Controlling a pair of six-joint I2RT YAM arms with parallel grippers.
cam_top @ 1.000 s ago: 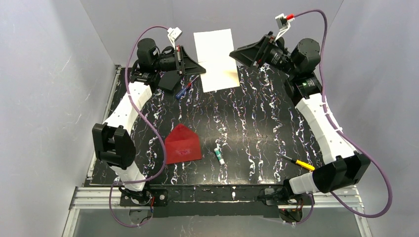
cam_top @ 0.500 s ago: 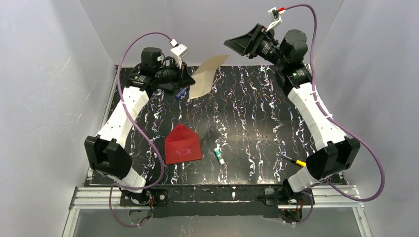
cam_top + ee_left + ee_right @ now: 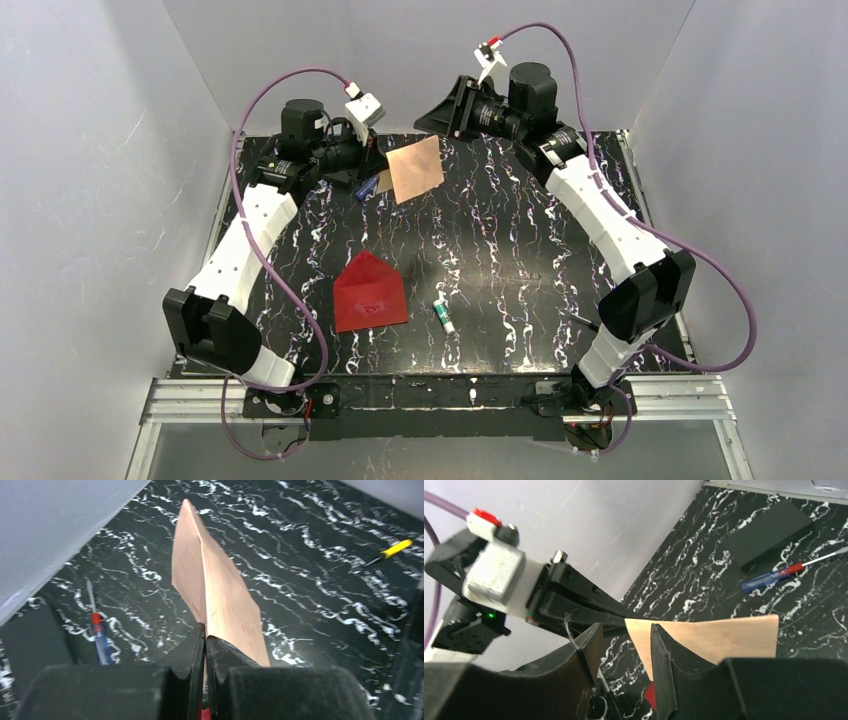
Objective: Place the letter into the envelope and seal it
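The letter [image 3: 415,168] hangs in the air well beyond the envelope [image 3: 369,293], toward the far wall, pinched at one edge by the left gripper [image 3: 205,639], whose jaws are pressed together on the paper. A second ago it was a broad white sheet stretched between both arms; now it shows as a smaller, tan-shaded panel with a crease running up it in the left wrist view, so it appears to have been partly folded. The right gripper [image 3: 626,635] has let go and moved in toward the letter; its fingers stand apart with nothing between them, the paper's corner showing beyond the gap. My reading is that the fold is still partly open and the letter still has to be carried to the envelope, which lies flat, flap pointing away from the arms, untouched. Just right of the envelope lies a small green-and-white tube [image 3: 443,316]; its label is too small to read. No other writing or brand is legible, and the letter's visible face looks blank.
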